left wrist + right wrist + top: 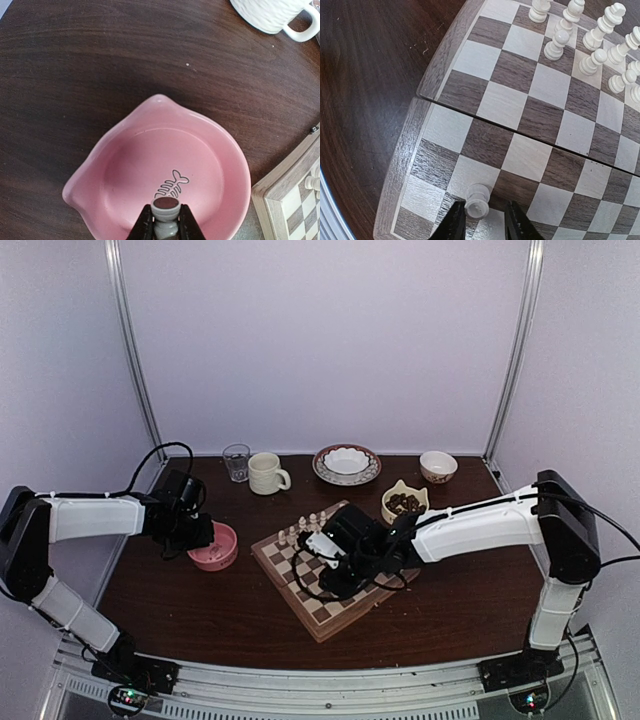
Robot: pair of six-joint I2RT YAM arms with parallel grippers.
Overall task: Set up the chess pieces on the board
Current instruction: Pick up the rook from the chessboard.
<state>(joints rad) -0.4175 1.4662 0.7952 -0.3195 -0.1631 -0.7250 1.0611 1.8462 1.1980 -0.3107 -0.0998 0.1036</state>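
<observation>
— Left of the board (318, 618), from above, what's there?
— A pink bowl (213, 548). Pale chessmen (305, 525) line the board's far-left edge.
— Left wrist?
— The left gripper (166, 222) clamps a chess piece (166, 206) above that bowl. I'd say it goes to the board next.
— Right wrist?
— The right gripper (485, 215) straddles a pawn (478, 195) near a board corner, jaws narrow, with a gap on one side. Placing or picking, I can't tell.

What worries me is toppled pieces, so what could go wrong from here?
The right gripper straddles a pawn off centre, nearer one finger; closing could tip or skid it on the board. The left gripper pinches a piece over the pink bowl; a slip would drop it in.
</observation>
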